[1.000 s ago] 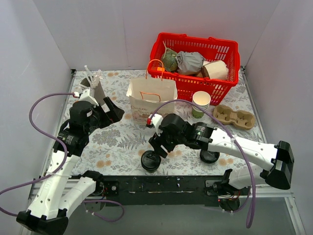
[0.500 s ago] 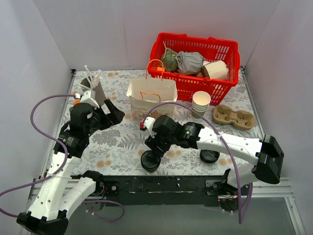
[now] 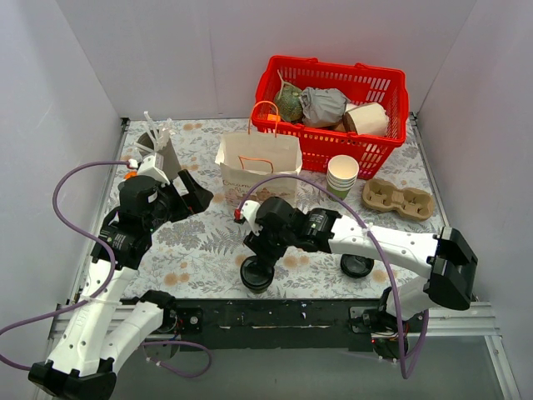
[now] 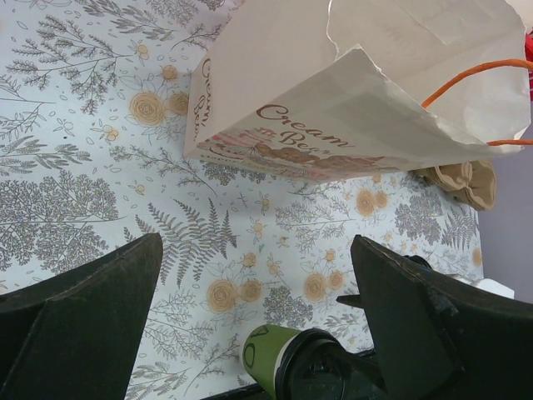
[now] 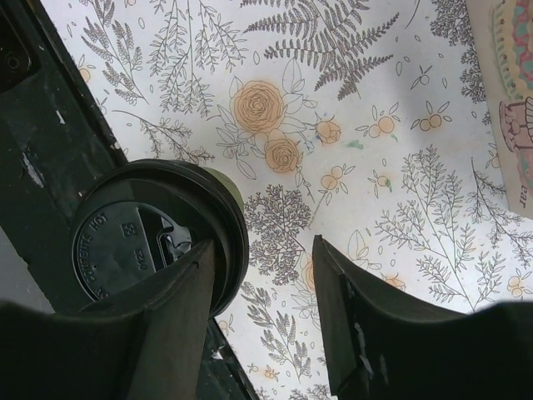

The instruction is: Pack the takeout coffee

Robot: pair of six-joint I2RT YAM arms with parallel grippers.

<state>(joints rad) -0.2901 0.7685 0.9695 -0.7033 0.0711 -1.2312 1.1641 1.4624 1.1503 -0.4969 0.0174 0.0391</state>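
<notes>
White paper bag with orange handles up top; beneath it, green black-lidded paper cup, framed by left gripper's 2 wide-spread fingers.

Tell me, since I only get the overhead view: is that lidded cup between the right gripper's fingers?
Observer: No. In the right wrist view the takeout coffee sits to one side of the right gripper; the gap between its fingers shows mostly flowered tablecloth.
Operator: From above it just looks black. What colour are its sides?
Observer: Green; the left wrist view catches one side of it.
Operator: Does the paper bag have writing on it?
Observer: Yes, the left wrist view shows brown script beginning "Cream" on the paper bag.
</notes>
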